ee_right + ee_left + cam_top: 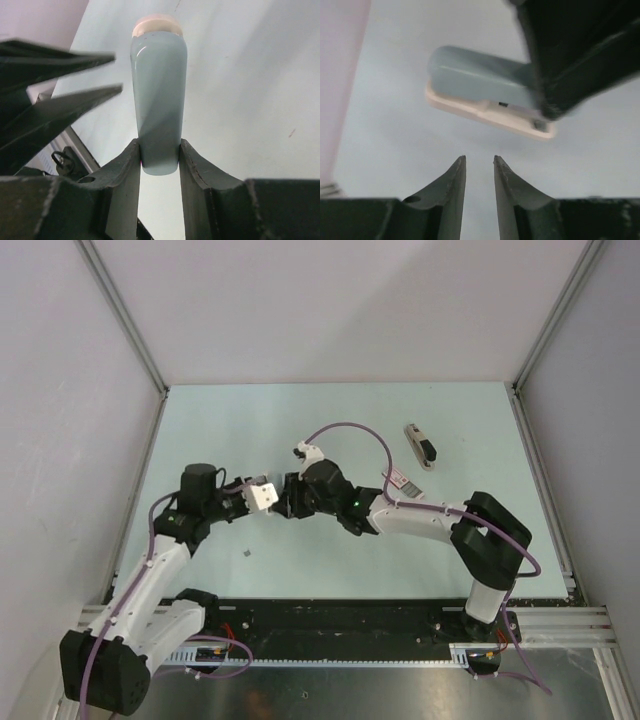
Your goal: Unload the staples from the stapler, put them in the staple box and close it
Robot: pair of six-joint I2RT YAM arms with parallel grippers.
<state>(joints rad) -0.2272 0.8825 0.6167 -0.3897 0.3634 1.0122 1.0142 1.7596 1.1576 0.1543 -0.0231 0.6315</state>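
**Status**

The right gripper [159, 145] is clamped on one end of the stapler [159, 95], and most of the body overhangs beyond the fingertips. The stapler appears to be held off the table [330, 415], well left of the box [400, 480]. The left gripper [479, 162] faces the stapler's long side from farther left of the box. Its fingers are a narrow slit apart and hold nothing. No staples are visible, and it cannot be determined whether the magazine is open.

**Hazards**

- **Pivot or slip.** The hold is at one end, on a smooth rounded shell. A push or pull from the left fingers would lever on the overhang and could twist the stapler out.
- **Missed grasp.** The left gap looks narrower than the stapler body. Advancing without widening it would shove the stapler rather than grasp it.
- **Collision.** Both sets of fingers work close together left of the box, so a small misalignment could bring them into contact.
- **Lost staples.** A strip released at this height would likely drop to the table and scatter. A grey speck [247, 555] lying left of the box is too small to identify.
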